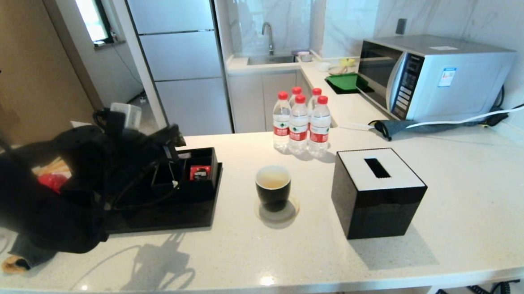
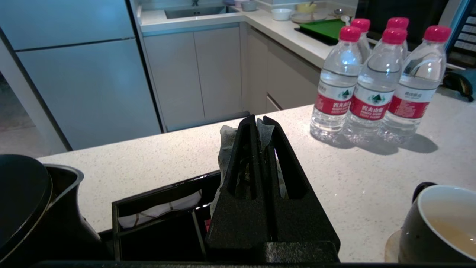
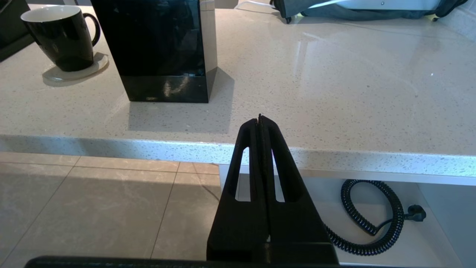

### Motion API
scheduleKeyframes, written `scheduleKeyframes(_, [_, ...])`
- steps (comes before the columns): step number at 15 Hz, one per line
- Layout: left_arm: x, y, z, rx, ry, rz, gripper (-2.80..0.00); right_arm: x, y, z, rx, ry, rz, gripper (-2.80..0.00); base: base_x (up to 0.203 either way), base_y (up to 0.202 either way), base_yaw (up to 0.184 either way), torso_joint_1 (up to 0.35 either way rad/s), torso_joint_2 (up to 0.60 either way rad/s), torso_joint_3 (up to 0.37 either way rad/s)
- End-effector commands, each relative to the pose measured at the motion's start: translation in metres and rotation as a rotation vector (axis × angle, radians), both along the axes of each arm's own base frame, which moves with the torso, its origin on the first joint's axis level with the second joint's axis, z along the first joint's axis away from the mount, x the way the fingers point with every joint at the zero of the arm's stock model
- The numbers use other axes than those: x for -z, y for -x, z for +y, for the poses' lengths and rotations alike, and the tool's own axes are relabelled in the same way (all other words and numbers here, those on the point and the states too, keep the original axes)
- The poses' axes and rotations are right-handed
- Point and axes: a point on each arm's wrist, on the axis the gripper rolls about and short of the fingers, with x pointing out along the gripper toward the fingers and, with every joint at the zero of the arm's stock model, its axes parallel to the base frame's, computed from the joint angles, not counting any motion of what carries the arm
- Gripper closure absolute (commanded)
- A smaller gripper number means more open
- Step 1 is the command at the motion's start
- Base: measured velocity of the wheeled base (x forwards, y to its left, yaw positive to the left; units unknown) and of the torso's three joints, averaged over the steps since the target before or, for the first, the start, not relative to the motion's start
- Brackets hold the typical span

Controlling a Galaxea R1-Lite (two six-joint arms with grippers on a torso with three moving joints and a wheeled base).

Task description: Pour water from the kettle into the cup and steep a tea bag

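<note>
The left end effector [image 2: 259, 124] is clamped on the tea bag [image 2: 226, 143], whose pale mesh bulges out on either side of the closed fingers [image 2: 243, 156]. It hangs above the black compartment tray [image 2: 160, 197] at the left side of the worktop [image 1: 429, 254], and a white packet remains in one of the tray's compartments below it. In the head view the left arm hides most of the tray's left part, so the end effector itself is hard to pick out there.

The kettle [image 2: 41, 208] stands just beside the tray, upright with its lid on and its spout towards the tray. The cup [image 1: 273, 187] sits on a round coaster [image 1: 278, 212] near the middle of the worktop, to the right of the tray and left of the black tissue box [image 1: 377, 190]. It already holds pale liquid, so the pouring appears done. The bag is well apart from the cup, with nothing yet in the liquid.

What seems left is to carry the bag across to the cup, lower it into the water and let it steep. Five water bottles [image 1: 300, 121] stand behind the cup, clear of that path.

The right end effector [image 3: 259, 119] is parked just out past and above the front edge of the worktop, fingers pressed together on nothing.
</note>
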Motion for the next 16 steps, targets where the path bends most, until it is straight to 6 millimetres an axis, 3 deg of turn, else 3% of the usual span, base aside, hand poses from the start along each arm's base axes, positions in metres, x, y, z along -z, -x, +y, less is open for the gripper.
scheduleKeyframes(1, [-0.019,0.010,-0.004,0.017,0.006,-0.044,0.00,0.000,0.000,0.000,-0.001,0.000,0.002,0.00,0.000,0.000,0.000,0.000,0.00,0.000])
scheduleKeyframes(8, [-0.051,0.044,-0.022,0.101,0.010,-0.058,0.00,0.000,0.000,0.000,0.000,0.000,0.002,0.00,0.000,0.000,0.000,0.000,0.00,0.000])
scheduleKeyframes(16, [-0.065,0.074,-0.042,0.198,0.029,-0.022,0.00,0.000,0.000,0.000,-0.001,0.000,0.002,0.00,0.000,0.000,0.000,0.000,0.00,0.000])
